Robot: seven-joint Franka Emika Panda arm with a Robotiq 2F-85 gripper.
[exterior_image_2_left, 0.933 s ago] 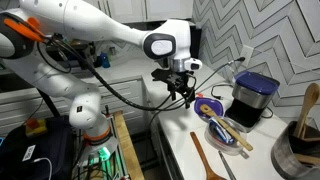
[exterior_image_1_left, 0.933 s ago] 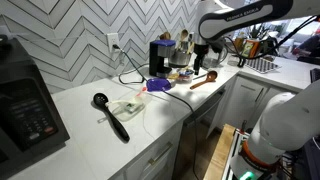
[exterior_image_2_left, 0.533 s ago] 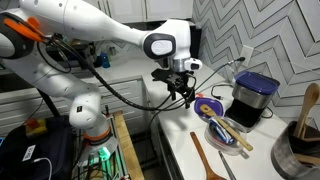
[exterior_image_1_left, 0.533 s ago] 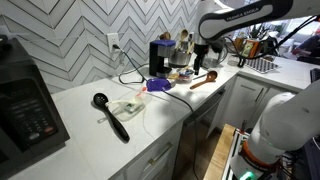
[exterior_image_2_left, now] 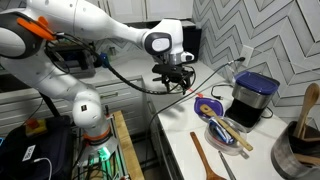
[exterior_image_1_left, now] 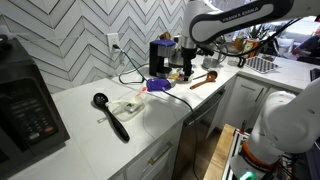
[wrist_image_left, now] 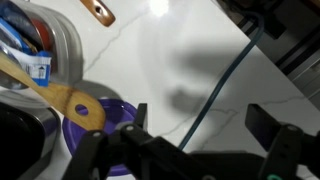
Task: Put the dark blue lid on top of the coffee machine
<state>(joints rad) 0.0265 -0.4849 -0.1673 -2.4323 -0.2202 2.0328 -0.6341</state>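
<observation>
**On the counter (exterior_image_1_left: 75, 100), the dark blue lid (exterior_image_1_left: 157, 86) is lying in front of the coffee machine (exterior_image_1_left: 160, 55)**

Down beside the machine's base, the lid is sitting flat on the white surface, not on the machine's top. In the wrist view a wooden spoon (wrist_image_left: 70, 100) is lying with its head across the lid. Its handle is running back toward a bowl (wrist_image_left: 45, 45) that is holding wrapped packets just beside the lid. That spoon is covering part of the lid.

The pincer (exterior_image_2_left: 180, 90) is hanging above the counter near the lid without touching it. Its fingers are standing apart with nothing between them. A power cord (wrist_image_left: 218, 90) is trailing across the counter beneath the gap between the fingers, running on toward the wall outlet.

Farther out, a second wooden spoon (exterior_image_2_left: 205, 160) is lying loose on the counter, and a utensil holder (exterior_image_2_left: 298, 145) is standing near the tiled wall. Along the other stretch of counter, a black long-handled spoon (exterior_image_1_left: 112, 118) is lying well apart from the lid. A large black box with a keypad (exterior_image_1_left: 25, 100) is standing at the far end.

Counting what is showing: one lid, one coffee machine, two wooden spoons, one black spoon, one bowl, one utensil holder and one keypad box.
</observation>
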